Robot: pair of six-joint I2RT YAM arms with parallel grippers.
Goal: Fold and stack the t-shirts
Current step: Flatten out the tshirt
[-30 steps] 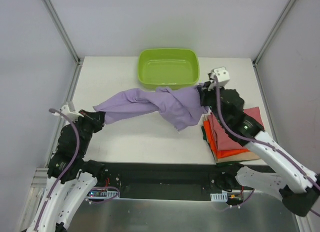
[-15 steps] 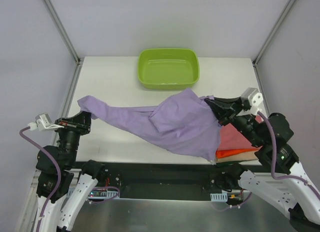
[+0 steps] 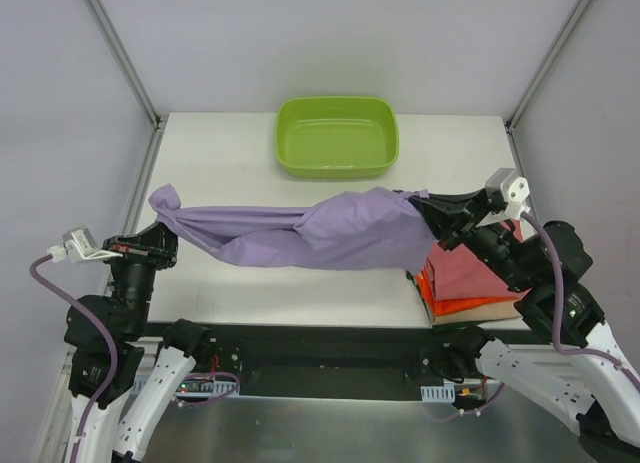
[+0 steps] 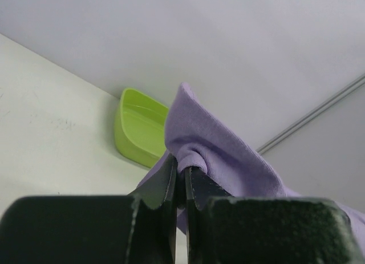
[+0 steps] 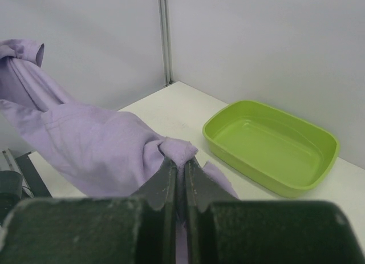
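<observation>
A lilac t-shirt (image 3: 310, 233) hangs stretched above the table between my two grippers. My left gripper (image 3: 163, 235) is shut on its left end, where the lilac cloth (image 4: 211, 144) bunches over the black fingers. At the right end my right gripper (image 3: 425, 211) is shut on a pinched fold of the same lilac cloth (image 5: 102, 144). Folded t-shirts (image 3: 470, 283) lie stacked at the table's right front: a dusty rose-red one on top, a bright orange one under it, a dark edge at the left. My right arm hides part of the stack.
A lime-green plastic tub (image 3: 338, 135) stands at the back middle of the white table (image 3: 230, 163); it also shows as the tub (image 5: 274, 144) in the right wrist view and the tub (image 4: 140, 127) in the left wrist view. Grey walls and metal frame posts enclose the table.
Both arms have risen and moved slightly apart, pulling the crumpled lilac t-shirt out into a long taut band. Over the last half second the sagging cloth was lifted and tightened.
</observation>
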